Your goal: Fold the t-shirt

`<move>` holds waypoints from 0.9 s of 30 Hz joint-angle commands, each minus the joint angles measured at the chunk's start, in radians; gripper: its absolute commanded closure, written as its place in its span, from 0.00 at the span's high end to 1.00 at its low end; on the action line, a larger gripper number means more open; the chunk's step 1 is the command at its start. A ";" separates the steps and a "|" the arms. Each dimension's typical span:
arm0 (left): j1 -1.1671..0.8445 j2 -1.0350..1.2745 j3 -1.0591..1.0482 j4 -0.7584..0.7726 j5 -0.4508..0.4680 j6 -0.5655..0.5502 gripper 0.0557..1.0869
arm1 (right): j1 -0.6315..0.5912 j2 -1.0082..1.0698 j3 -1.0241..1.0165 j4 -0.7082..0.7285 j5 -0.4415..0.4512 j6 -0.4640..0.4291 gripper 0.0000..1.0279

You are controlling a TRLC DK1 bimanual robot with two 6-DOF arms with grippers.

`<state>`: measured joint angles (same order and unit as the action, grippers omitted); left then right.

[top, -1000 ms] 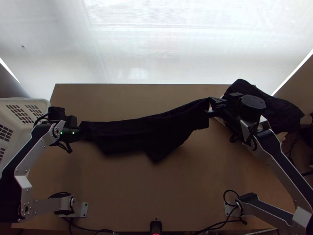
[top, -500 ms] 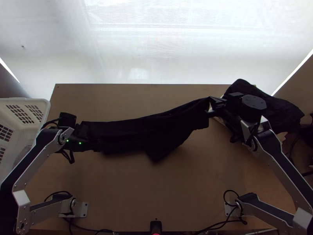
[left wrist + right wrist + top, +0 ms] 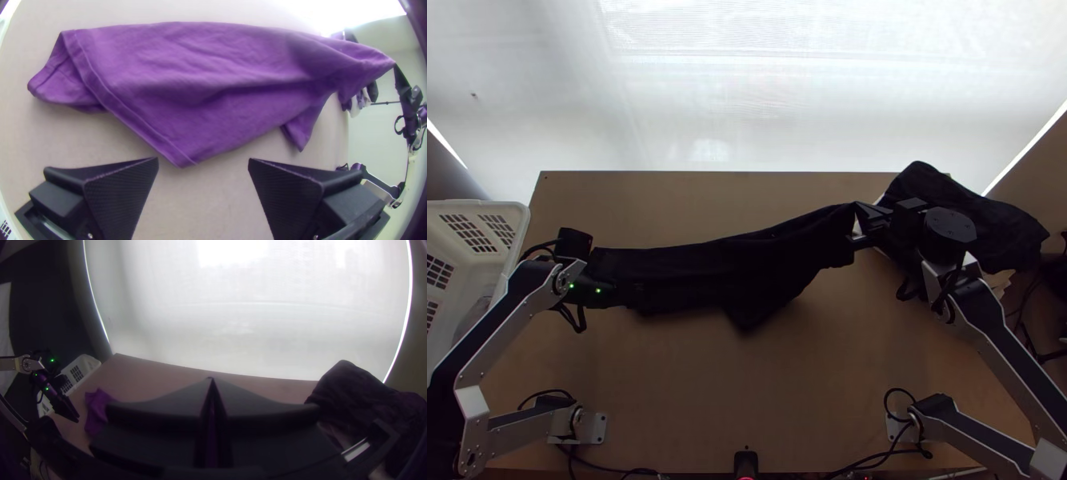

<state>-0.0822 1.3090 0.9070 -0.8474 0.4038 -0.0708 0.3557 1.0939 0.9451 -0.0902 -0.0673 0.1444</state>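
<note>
Left arm low at the table's left with fingers spread; right arm pinches one end of the t-shirt.
Left gripper sits by the hem; right gripper holds the raised end, t-shirt stretching across the table, bunched near the grip; white basket at left, cut off, contents unclear; dark cloth pile partly hidden behind right arm.

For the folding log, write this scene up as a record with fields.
t-shirt: long narrow shape across the table, one end drawn to a point
right gripper: shut on that end
left gripper: open, near the shirt's hem, holding nothing
basket: white, at the left
other cloth: dark, bunched, far right
</note>
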 commanded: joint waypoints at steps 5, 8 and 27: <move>-0.022 0.088 -0.016 0.033 -0.030 -0.029 0.95 | 0.023 0.017 -0.014 0.032 0.001 0.001 0.03; -0.031 0.108 -0.036 0.050 -0.030 -0.035 0.95 | 0.029 0.021 -0.016 0.033 0.001 0.006 0.03; -0.054 0.138 -0.089 0.209 -0.030 -0.078 0.37 | 0.028 0.015 -0.017 0.035 0.001 0.004 0.03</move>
<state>-0.1310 1.4368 0.8268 -0.6750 0.3737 -0.1257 0.3843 1.1152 0.9272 -0.0551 -0.0662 0.1490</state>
